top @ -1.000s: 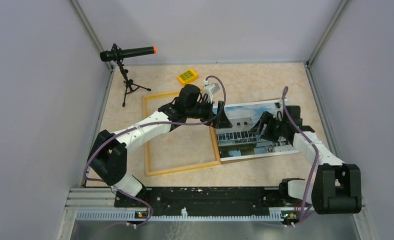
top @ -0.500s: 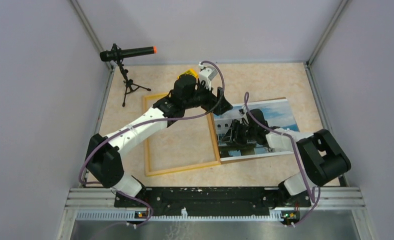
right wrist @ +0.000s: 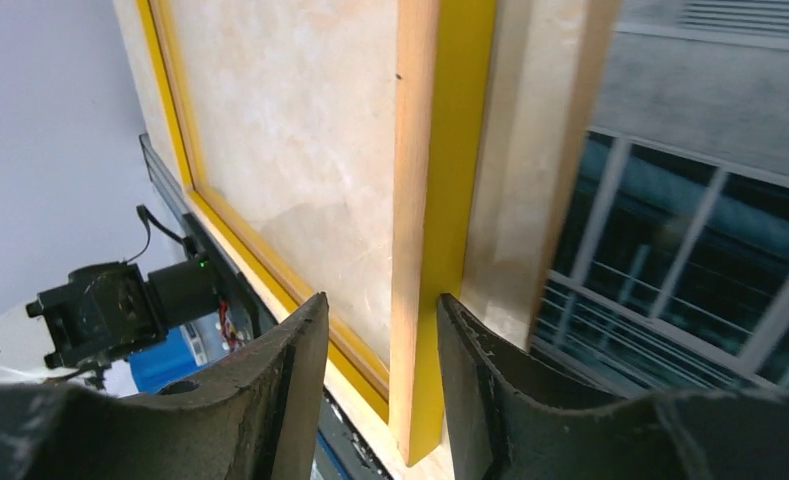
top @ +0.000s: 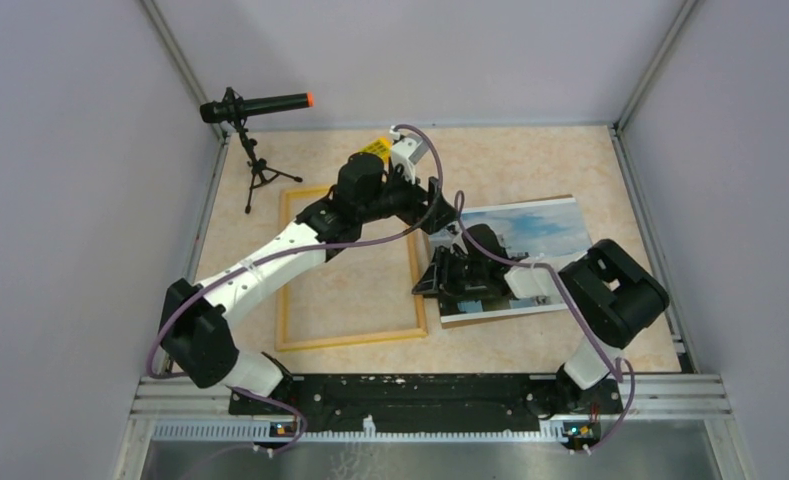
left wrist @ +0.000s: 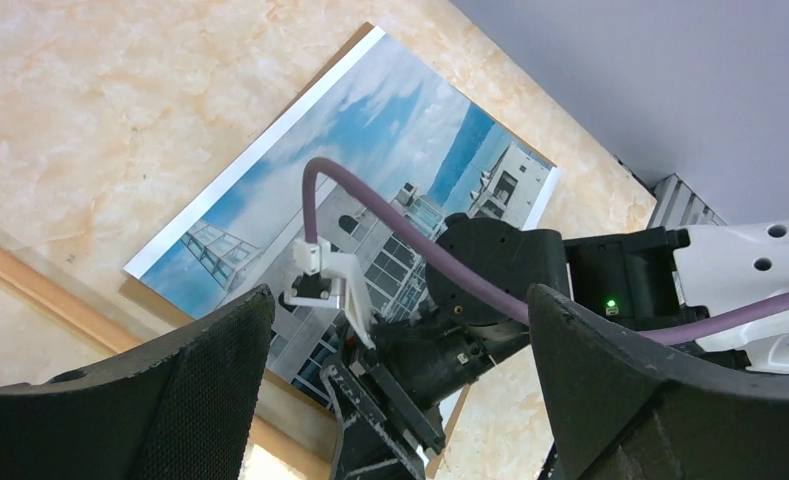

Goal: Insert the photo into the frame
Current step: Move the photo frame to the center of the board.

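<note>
The photo [top: 540, 225], a building under blue sky, lies flat on the table to the right of the frame [top: 290, 280], a thin yellowish wood rectangle. My right gripper [top: 425, 288] reaches low across the photo to the frame's right rail near its near corner. In the right wrist view the rail [right wrist: 430, 200] stands between the open fingers of the right gripper [right wrist: 385, 297]. The photo-side finger is against the rail, and a gap shows at the other finger. My left gripper [top: 440, 215] hovers wide open and empty above the photo [left wrist: 370, 130], over the right arm's wrist.
A microphone on a small tripod [top: 255, 105] stands at the far left. A small yellow block [top: 375, 148] at the back is partly hidden behind the left arm. Grey walls close in the table on three sides.
The right arm swept left across the photo to the frame's right rail, and its jaws narrowed. The frame has shifted slightly left. The left gripper drew back and up.
</note>
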Tool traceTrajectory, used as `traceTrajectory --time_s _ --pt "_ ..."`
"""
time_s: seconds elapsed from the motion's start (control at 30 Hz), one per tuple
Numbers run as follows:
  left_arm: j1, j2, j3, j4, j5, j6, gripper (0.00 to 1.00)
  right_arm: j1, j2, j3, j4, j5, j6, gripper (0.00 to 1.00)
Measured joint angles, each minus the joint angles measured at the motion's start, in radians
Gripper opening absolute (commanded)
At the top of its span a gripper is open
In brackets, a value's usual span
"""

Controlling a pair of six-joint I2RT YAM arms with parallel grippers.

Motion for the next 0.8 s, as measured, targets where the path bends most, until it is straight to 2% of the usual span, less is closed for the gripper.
traceTrajectory --time_s 0.17,0.27,0.37,0.57,0.67,0.8 --pt "0.000 -0.029 -0.001 0.005 -0.007 0.005 0.99 -0.007 -0.038 0.035 -0.073 -0.007 -0.021 0.56" --pt "0.000 -0.043 -0.001 0.010 -0.010 0.007 0.98 -0.106 -0.158 0.037 -0.190 0.012 -0.077 0.60" --pt "0.000 -0.047 -0.001 0.016 -0.004 0.002 0.99 -0.311 -0.299 0.038 -0.302 0.030 -0.136 0.68" --pt "0.001 -0.012 -0.008 0.063 0.078 -0.082 0.98 -0.797 -0.515 0.026 -0.505 0.126 -0.251 0.70" --pt "0.001 0.082 -0.008 0.109 0.159 -0.158 0.98 -0.944 -0.584 -0.001 -0.568 0.172 -0.282 0.71" --pt "-0.003 0.249 -0.008 0.125 0.262 -0.250 0.98 -1.017 -0.613 -0.027 -0.630 0.253 -0.315 0.73"
